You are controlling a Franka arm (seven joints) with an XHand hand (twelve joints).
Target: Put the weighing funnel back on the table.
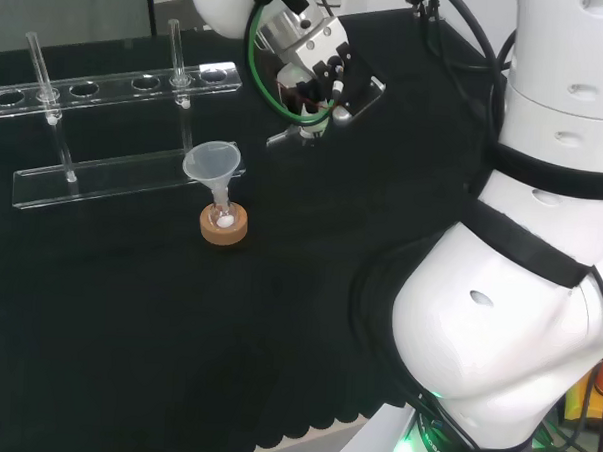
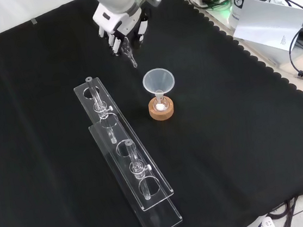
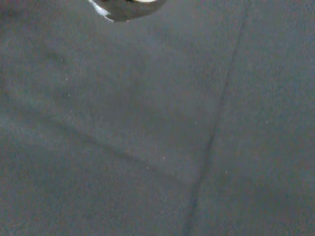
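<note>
While our hand (image 2: 123,29) grips the weighing funnel (image 2: 129,54) over the desk (image 2: 225,138), just beyond the funnel (image 2: 158,81) in the front view, we judge that lowering and release are left.

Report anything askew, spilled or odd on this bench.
Nothing stands out. The funnel stands upright in its flask on the cork ring, no spill shows, and the hand holds the weighing funnel.
</note>
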